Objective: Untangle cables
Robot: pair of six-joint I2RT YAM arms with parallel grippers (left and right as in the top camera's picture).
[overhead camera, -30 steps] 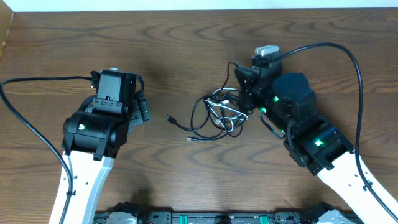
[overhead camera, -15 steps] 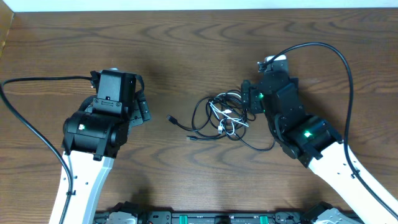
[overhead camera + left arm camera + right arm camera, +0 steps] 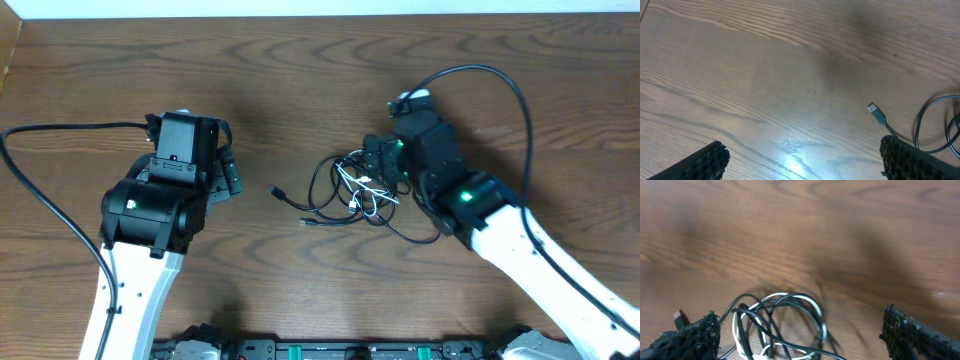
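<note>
cables [image 3: 352, 190]: tangled heap | right gripper [image 3: 800, 335]: spread wide, at cables' right side | left gripper [image 3: 805, 162]: spread wide, well left of cables

The surface [image 3: 300, 70] is dark brown wood with wavy grain. Right of centre on it, the cables [image 3: 355, 190] lie in a loose knot of black loops with one white cord [image 3: 790, 296] wound through. Two black ends trail left from the knot, each with a small plug [image 3: 273, 190] flat on the wood
</note>
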